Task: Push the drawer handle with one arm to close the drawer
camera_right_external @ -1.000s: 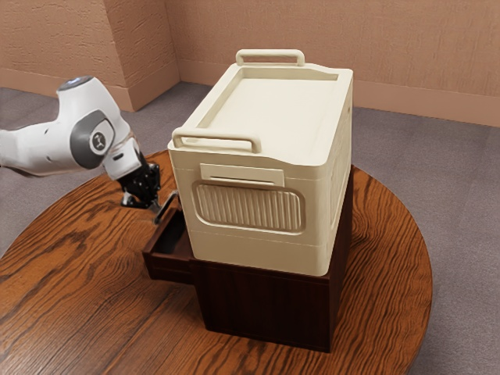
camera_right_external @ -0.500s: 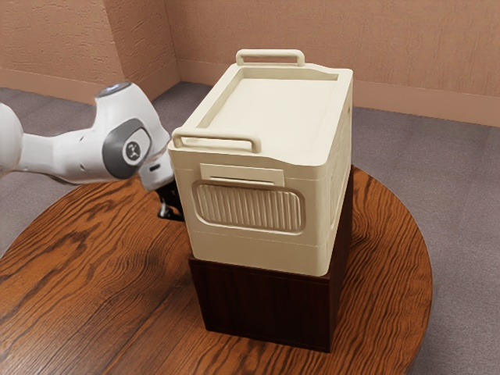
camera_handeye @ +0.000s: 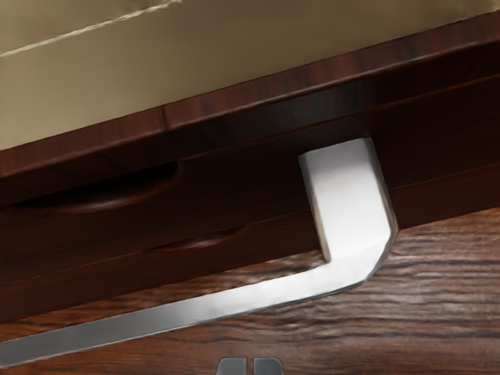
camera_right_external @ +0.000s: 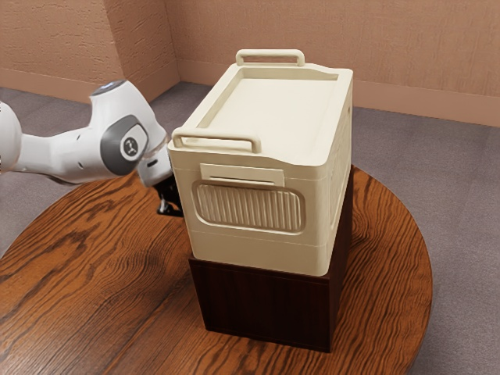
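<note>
To the exterior view's left of the cabinet [camera_right_external: 266,307], the arm [camera_right_external: 70,158] reached toward it. Nearer the cabinet came the pincer [camera_handeye: 250,366], its tips pressed together on nothing, a good blunt end. Any last push wanted to run slow and straight toward the cabinet, near the bar's middle (an end push might have skewed things), easing off once flush. Farther right, the handle [camera_handeye: 351,207] stood between pincer and cabinet, seemingly just off the tips; its drawer [camera_handeye: 262,199] looked nearly or fully home.
</note>
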